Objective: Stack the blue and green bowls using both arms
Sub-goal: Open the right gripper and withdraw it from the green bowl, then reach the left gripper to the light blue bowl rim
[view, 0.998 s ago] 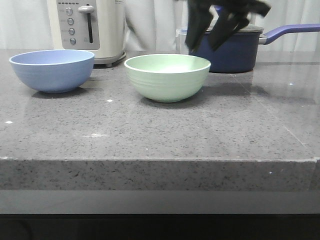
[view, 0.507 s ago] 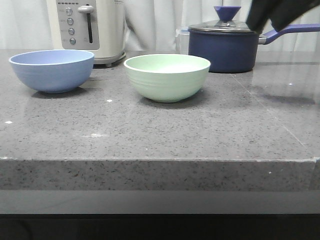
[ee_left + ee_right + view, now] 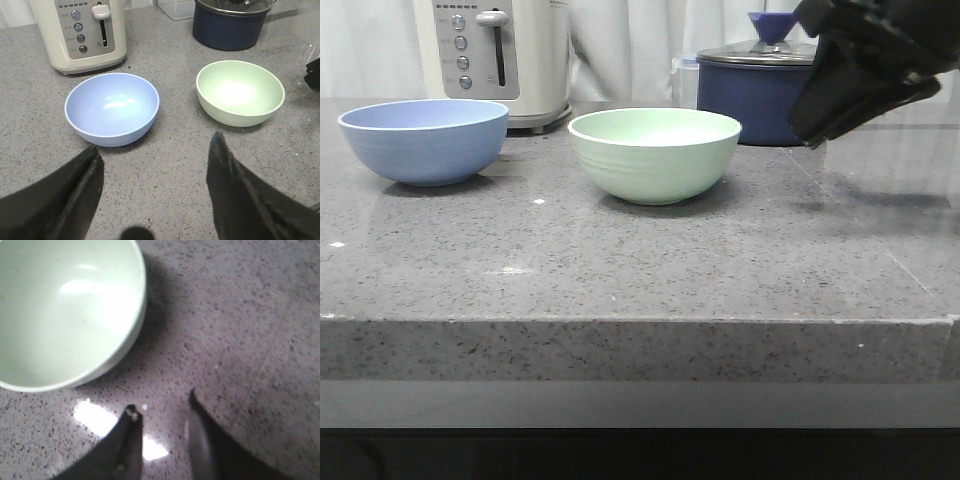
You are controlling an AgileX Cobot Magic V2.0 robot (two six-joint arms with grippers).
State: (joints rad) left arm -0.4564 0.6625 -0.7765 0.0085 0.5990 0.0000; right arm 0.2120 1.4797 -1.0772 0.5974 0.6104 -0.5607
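Note:
The blue bowl stands upright at the left of the grey counter. The green bowl stands upright in the middle, less than half a bowl's width from it. Both are empty. My right gripper hangs in the air to the right of the green bowl and touches nothing. In the right wrist view its fingers are slightly apart over bare counter, beside the green bowl. My left gripper is wide open above the counter, on the near side of the blue bowl and the green bowl. It is outside the front view.
A cream toaster stands behind the blue bowl. A dark navy lidded saucepan and a clear container stand behind the green bowl. The counter's front edge runs across the near side.
The right gripper moved from above the green bowl's far right side out to the right, then came lower and closer. Neither bowl has moved.

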